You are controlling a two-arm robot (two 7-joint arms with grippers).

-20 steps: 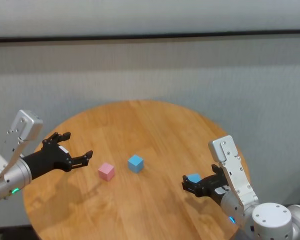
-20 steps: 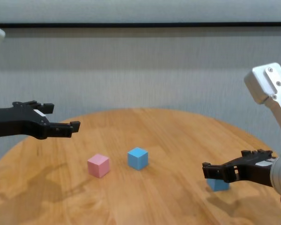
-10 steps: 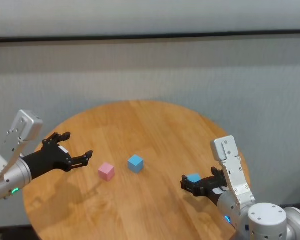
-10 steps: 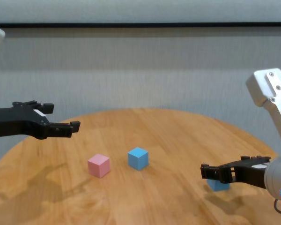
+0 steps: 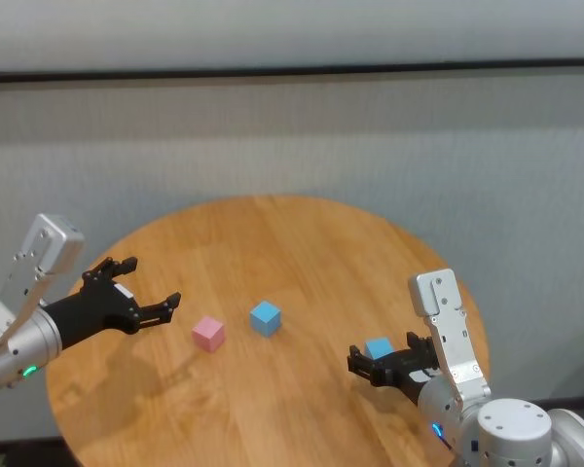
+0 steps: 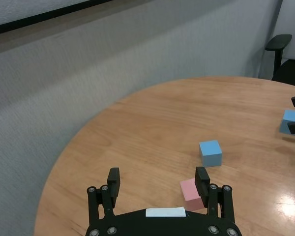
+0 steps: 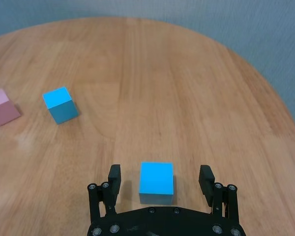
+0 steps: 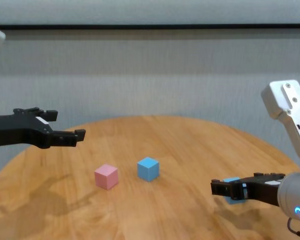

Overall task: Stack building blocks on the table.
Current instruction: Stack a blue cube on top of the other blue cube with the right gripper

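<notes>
Three building blocks lie apart on the round wooden table (image 5: 273,243). The pink block (image 5: 207,333) sits left of centre with a light blue block (image 5: 265,317) just to its right. The other light blue block (image 7: 156,182) rests near the table's right edge. My right gripper (image 7: 160,173) is open and low, its fingers on either side of this block with a gap on both sides. My left gripper (image 5: 151,282) hovers open and empty above the table's left side, a little short of the pink block (image 6: 191,194).
A grey wall runs behind the table. The table's rounded edge (image 7: 265,93) curves close past the right-hand block. A black chair (image 6: 280,42) stands beyond the table's far side in the left wrist view.
My right gripper has sunk lower and shifted slightly left, so its fingers now flank the right-hand blue block. The left arm and the blocks have not moved.
</notes>
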